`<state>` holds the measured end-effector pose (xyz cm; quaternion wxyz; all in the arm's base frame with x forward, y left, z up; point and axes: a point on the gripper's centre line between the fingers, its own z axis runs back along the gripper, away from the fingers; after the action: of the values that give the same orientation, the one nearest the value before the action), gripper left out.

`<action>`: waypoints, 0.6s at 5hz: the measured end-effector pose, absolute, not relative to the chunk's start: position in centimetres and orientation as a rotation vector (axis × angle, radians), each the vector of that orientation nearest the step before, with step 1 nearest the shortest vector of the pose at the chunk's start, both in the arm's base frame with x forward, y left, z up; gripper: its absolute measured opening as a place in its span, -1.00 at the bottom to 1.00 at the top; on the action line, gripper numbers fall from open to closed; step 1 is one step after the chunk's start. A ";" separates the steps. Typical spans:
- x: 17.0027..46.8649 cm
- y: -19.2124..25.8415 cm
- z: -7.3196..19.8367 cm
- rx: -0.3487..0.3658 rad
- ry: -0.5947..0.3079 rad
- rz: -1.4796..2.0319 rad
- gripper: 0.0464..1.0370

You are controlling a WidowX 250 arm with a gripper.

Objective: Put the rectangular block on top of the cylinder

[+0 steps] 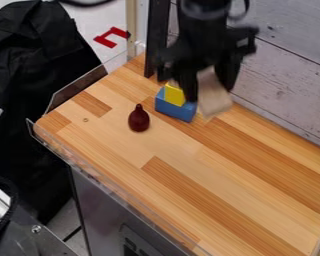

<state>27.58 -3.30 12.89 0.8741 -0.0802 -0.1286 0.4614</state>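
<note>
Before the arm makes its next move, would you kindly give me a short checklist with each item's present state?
1. Pale block between the fingers of the gripper: ok.
2. Cylinder identified as the target: cannot tell; the gripper partly covers the yellow piece.
3. Pale block level for placing: cannot tell.
4. Gap between pale block and blue block: cannot tell; they nearly meet in the view.
5. Dark red piece apart from the blocks: ok.
</note>
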 end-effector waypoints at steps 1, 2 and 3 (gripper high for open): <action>29.2 -2.2 13.7 -0.163 -0.258 0.963 0.04; 30.7 -1.0 14.1 -0.170 -0.247 0.994 0.04; 31.5 -0.5 13.7 -0.216 -0.232 1.030 0.04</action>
<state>31.52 -0.46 13.72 0.8583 -0.1027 -0.1103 0.4906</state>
